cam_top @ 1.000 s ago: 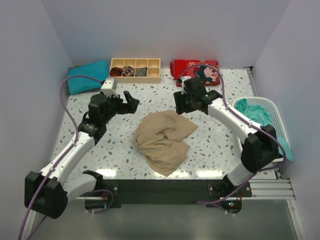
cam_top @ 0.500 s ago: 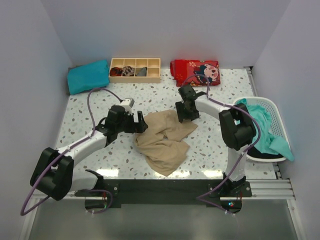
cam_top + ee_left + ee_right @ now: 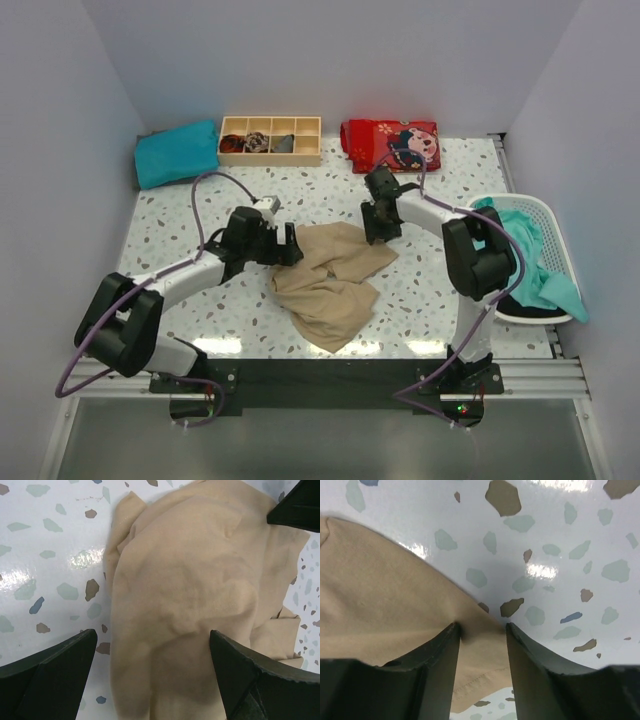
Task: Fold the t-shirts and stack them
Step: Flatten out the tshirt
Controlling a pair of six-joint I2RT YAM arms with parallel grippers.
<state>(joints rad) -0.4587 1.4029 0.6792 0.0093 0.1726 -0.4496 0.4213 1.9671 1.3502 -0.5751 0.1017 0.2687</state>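
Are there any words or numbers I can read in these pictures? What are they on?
No text can be read in any view.
The red cloth at the back has a cartoon figure printed on it, but no letters show.
The tan shirt, the wooden tray and the basket carry no writing.

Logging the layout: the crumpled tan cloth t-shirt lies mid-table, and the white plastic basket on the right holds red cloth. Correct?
Not quite: the white plastic basket holds teal cloth, not red; the top external view shows it. The crumpled tan cloth t-shirt does lie mid-table.
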